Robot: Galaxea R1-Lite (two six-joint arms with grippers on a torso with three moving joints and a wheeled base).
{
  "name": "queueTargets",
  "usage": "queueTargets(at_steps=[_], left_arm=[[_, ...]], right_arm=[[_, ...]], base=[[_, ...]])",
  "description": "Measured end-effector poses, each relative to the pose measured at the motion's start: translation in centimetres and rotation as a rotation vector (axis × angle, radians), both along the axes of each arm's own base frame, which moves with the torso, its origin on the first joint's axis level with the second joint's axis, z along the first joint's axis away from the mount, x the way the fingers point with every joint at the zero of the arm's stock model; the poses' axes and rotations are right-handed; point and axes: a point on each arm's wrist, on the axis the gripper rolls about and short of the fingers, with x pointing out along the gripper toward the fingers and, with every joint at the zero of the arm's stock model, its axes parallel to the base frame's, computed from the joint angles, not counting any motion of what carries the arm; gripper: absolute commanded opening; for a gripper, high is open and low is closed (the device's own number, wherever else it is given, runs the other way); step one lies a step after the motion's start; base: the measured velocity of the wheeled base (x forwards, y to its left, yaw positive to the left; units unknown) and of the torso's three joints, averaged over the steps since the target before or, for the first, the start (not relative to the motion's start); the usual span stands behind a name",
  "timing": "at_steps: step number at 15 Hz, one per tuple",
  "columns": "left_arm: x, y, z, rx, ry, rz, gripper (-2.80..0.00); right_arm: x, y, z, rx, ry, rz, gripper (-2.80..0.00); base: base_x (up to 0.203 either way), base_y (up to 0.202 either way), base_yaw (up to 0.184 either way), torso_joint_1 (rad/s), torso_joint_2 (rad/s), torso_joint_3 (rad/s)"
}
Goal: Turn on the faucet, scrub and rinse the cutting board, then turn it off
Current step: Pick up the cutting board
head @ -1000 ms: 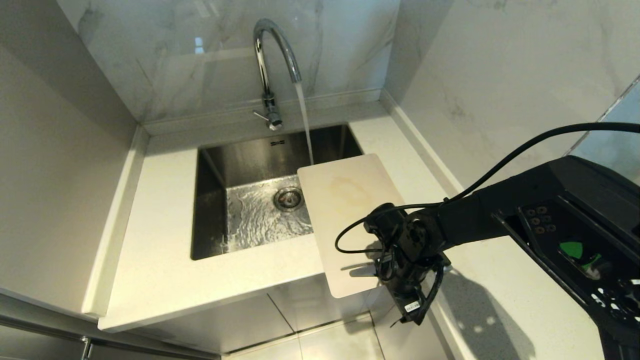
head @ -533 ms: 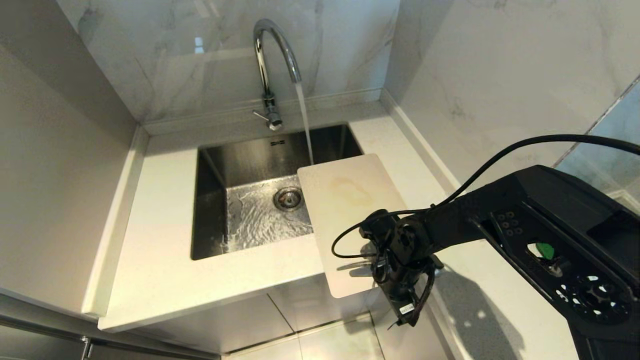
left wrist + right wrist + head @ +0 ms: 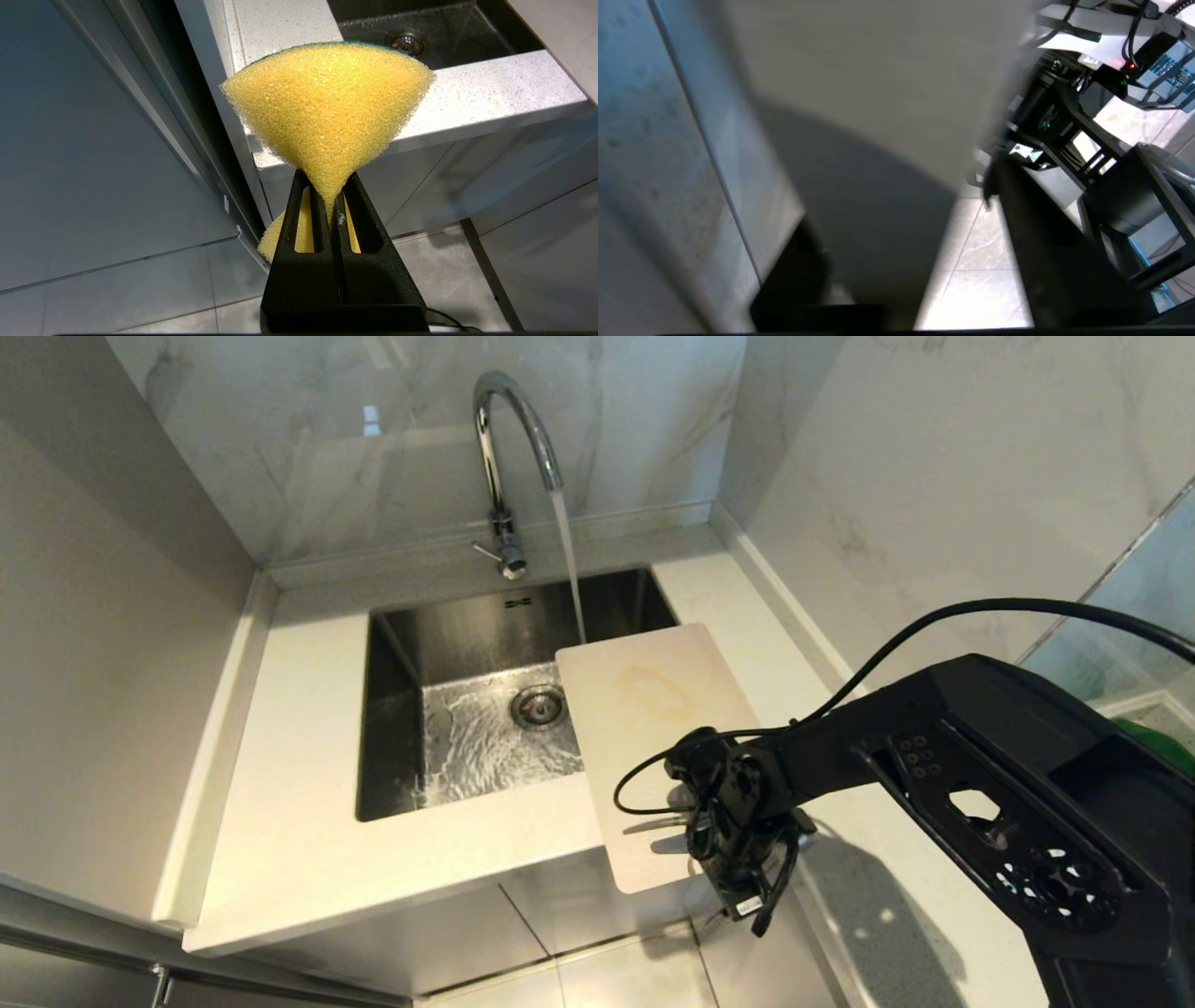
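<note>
One faucet [image 3: 509, 448], one sink [image 3: 467, 709], one cutting board [image 3: 649, 747], one sponge [image 3: 327, 112], two grippers. The faucet stands behind the sink, and a single stream of water runs from its spout into the basin. The cutting board lies at the sink's right edge, one end over the basin, the other jutting past the counter's front. The right gripper [image 3: 719, 854] is at that overhanging end; how wide its fingers stand, and whether they have the board, I cannot tell. The left gripper [image 3: 334, 205], above counter height and back from the counter's front edge, pinches the yellow sponge tight. Small marks on the sink's back wall are unreadable.
</note>
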Motion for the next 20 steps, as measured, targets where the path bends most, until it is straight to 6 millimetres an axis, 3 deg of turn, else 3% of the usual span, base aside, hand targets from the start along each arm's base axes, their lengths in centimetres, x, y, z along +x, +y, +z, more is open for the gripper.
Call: queueTargets(at_steps=[6,9,14,20], left_arm=[[0.0,0.0,0.0,0.0,0.0,-0.001,-2.8],[0.0,0.0,0.0,0.0,0.0,0.0,-2.8],[0.0,0.0,0.0,0.0,0.0,0.0,-2.8],[0.0,0.0,0.0,0.0,0.0,0.0,-2.8]], right_arm=[[0.3,-0.2,0.4,0.005,-0.012,-0.005,-2.8],[-0.2,-0.4,2.0,0.008,-0.021,-0.003,-2.8],[-2.4,-1.5,7.4,-0.023,-0.081,0.048,-2.8],[-6.6,-3.7,14.1,-0.115,-0.153,0.169,-2.8]], base=[[0.0,0.0,0.0,0.0,0.0,0.0],[0.0,0.0,0.0,0.0,0.0,0.0],[0.0,0.0,0.0,0.0,0.0,0.0],[0.0,0.0,0.0,0.0,0.0,0.0]])
